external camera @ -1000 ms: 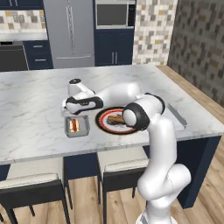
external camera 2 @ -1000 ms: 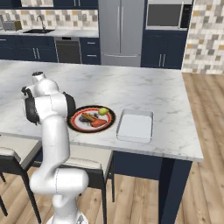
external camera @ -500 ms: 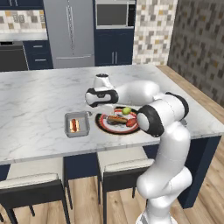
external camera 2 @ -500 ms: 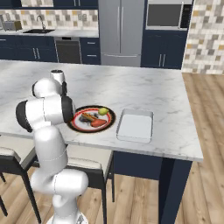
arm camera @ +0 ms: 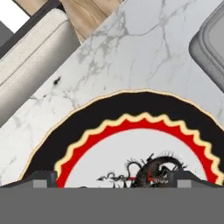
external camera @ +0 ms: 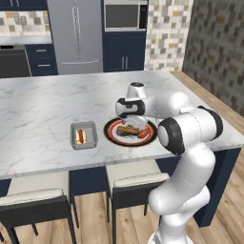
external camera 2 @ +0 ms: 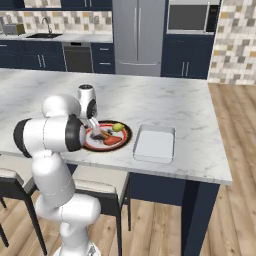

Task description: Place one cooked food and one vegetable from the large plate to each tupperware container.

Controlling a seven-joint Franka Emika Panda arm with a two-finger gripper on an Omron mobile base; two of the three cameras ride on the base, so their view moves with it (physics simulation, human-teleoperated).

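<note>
The hot dog [external camera: 80, 137] lies in the small grey container [external camera: 84, 143], left of the large plate [external camera: 114, 137]. On the plate rest the plain sausage [external camera 2: 103, 134], the red tomato-like piece [external camera 2: 111, 141] and the yellow-green ball [external camera 2: 118, 127]. My gripper [external camera: 137, 123] hangs just above the plate's middle, pointing down beside the sausage. In the hand view the gripper [arm camera: 112, 181] is open, its fingertips [arm camera: 41, 179] wide apart over the plate's [arm camera: 131, 103] dark dragon pattern, with nothing between them. The pale rectangular container [external camera 2: 155, 143] stands right of the plate, with nothing in it.
The marble island's front edge runs close to the plate, with two stools [external camera: 136, 183] tucked below it. A corner of the grey container [arm camera: 212, 43] shows in the hand view. Bare counter [external camera: 52, 102] spreads behind and to the left.
The arm has swung right, from above the small grey container to above the plate. The hot dog has stayed in the grey container.
</note>
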